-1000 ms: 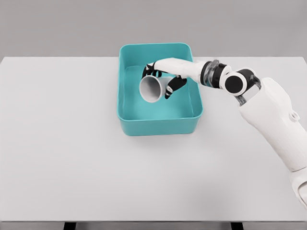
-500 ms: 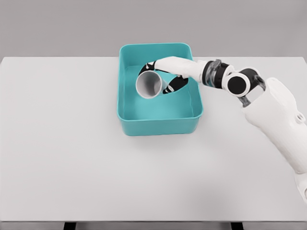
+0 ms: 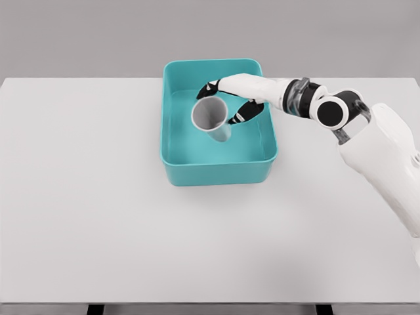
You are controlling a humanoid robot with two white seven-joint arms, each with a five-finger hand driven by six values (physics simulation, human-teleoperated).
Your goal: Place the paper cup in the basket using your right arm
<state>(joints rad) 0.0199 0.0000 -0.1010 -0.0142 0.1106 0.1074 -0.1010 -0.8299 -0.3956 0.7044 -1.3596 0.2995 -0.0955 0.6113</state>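
Note:
The white paper cup (image 3: 212, 118) is inside the teal basket (image 3: 218, 172), around its middle. It stands tilted with its mouth turned up toward me and its base near the basket floor. My right hand (image 3: 225, 101) hovers just above and behind the cup, reaching in over the basket's right rim. Its dark fingers (image 3: 209, 88) are spread over the cup's rim and the thumb lies beside its right side. The cup hangs below the line between thumb and fingers, not clasped. The left arm is out of view.
The basket stands at the back centre of a white table (image 3: 98, 216). My right forearm (image 3: 298, 102) crosses above the basket's right wall.
The cup has swung from lying sideways in the hand to mouth-up and dropped lower in the basket. The right hand has risen and shifted slightly right, away from it.

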